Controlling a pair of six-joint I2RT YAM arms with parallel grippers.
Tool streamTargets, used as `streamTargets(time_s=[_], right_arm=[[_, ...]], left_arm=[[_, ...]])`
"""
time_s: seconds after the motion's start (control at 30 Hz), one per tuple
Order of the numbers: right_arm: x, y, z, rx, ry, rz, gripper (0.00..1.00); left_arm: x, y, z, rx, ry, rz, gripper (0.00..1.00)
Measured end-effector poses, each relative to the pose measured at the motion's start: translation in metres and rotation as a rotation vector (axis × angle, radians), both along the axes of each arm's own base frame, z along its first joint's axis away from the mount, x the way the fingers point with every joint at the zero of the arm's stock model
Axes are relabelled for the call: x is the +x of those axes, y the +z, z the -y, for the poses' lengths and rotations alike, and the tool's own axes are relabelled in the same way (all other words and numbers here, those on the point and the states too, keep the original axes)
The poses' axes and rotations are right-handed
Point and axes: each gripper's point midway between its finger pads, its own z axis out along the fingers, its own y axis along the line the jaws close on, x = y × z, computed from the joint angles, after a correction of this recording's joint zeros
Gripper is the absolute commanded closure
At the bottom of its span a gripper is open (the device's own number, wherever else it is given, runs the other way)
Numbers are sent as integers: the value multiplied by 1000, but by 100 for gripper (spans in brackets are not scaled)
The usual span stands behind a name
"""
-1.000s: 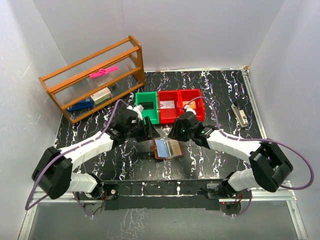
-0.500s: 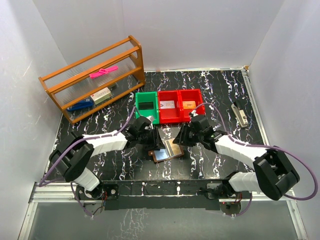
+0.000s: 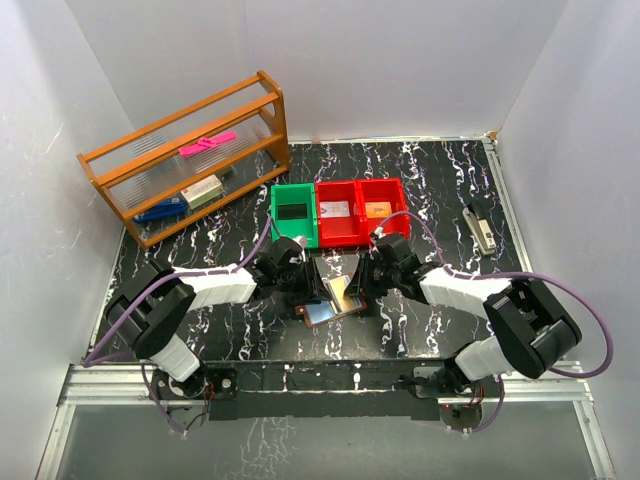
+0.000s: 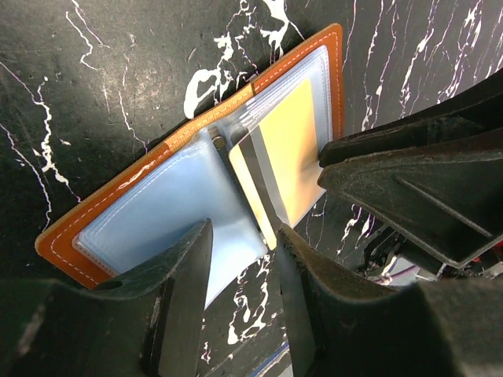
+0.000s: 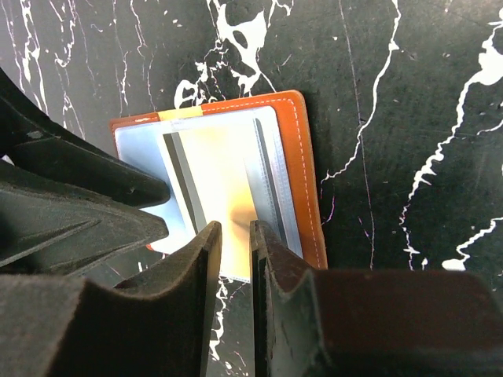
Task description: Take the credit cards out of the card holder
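Black white-veined marble tabletop (image 3: 440, 170), plain white walls (image 3: 400, 60), wooden shelf rack (image 3: 185, 160) at back left.

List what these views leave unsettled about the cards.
Right wrist: the right end effector hides the near edge of the gold card; grip unclear.
Left wrist: it covers that card's outer edge.
Top view: the left end effector and the right cover part of the card holder.
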Motion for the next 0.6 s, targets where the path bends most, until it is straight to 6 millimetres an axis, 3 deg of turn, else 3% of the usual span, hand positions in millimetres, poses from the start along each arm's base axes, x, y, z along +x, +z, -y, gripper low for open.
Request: streamTargets(time_s=[0.6], right_arm=[[-4, -1, 0, 45, -35, 5, 79]], left_arm=[[9, 2, 5, -39, 65, 11, 74]])
